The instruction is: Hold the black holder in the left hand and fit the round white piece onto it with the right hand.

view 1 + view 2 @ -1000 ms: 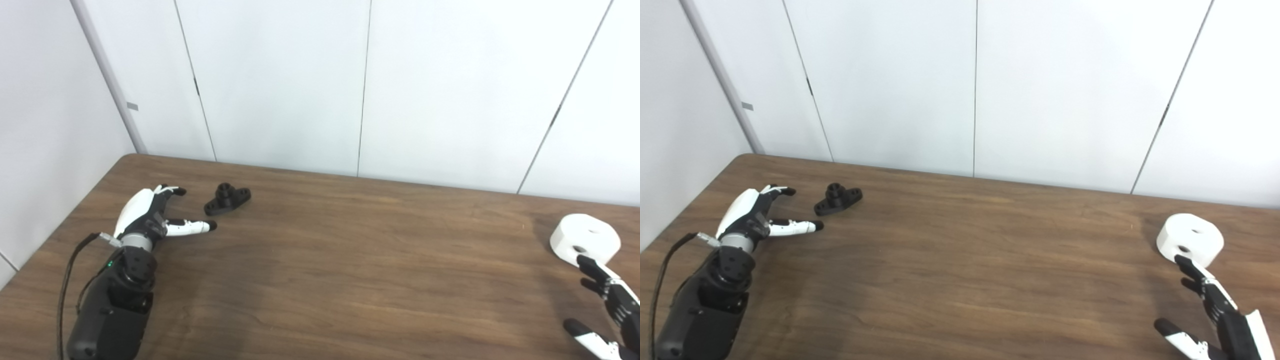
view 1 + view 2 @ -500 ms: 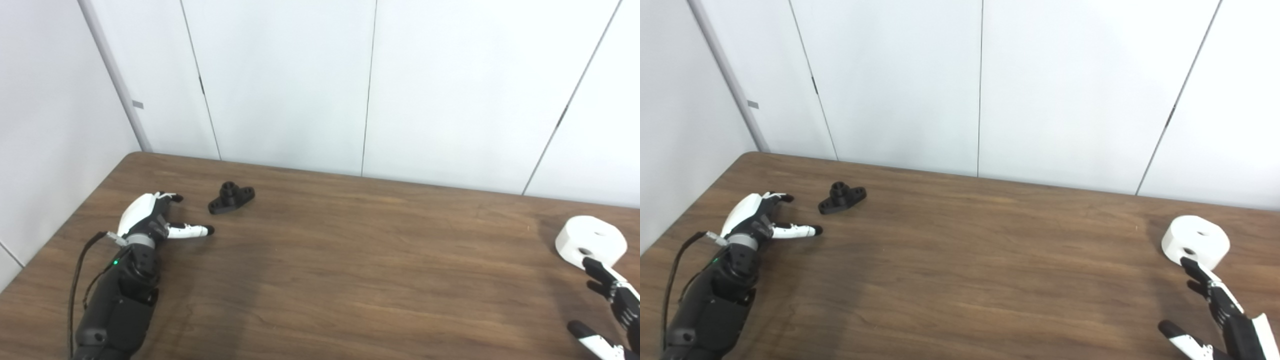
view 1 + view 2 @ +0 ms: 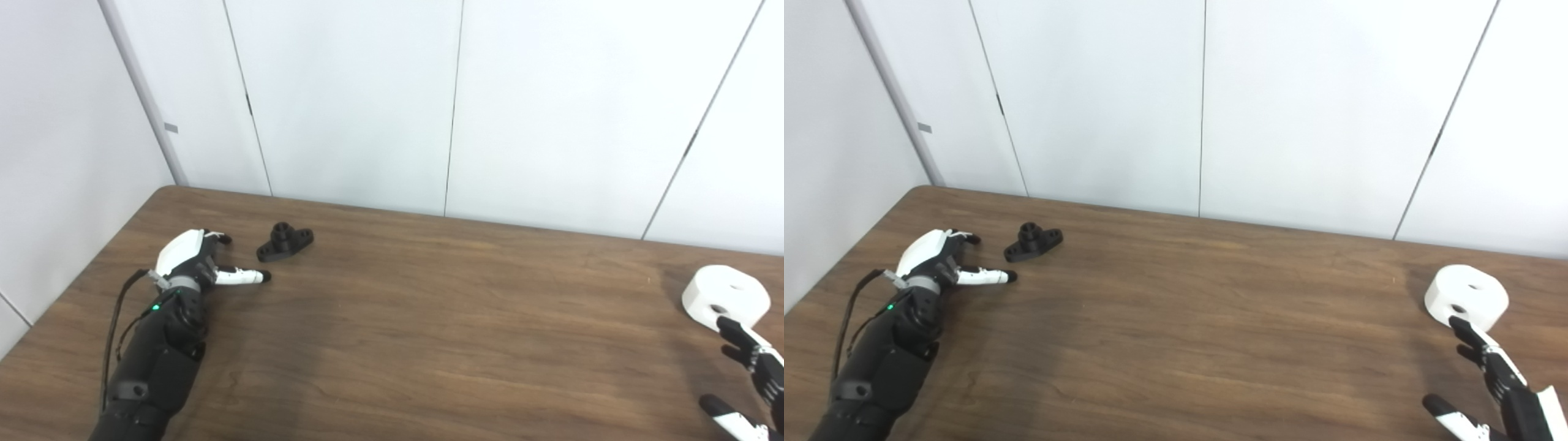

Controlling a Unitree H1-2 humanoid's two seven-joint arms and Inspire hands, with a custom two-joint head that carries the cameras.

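The small black holder [image 3: 285,241] lies on the wooden table [image 3: 416,318] at the far left, with its round boss pointing up. My left hand [image 3: 199,260] is open just left of it, thumb stretched toward it without touching. The round white piece [image 3: 726,295], a thick disc with holes, rests at the right edge. My right hand [image 3: 1488,383] is open in front of that disc, fingertips close to its near rim; contact cannot be made out.
White wall panels [image 3: 453,104] rise directly behind the table's far edge. A black cable [image 3: 119,306] runs along my left forearm. Bare wood lies between the two parts.
The camera has shifted a little. My left hand has edged forward and right, nearer the holder. The right hand has stayed beside the white piece.
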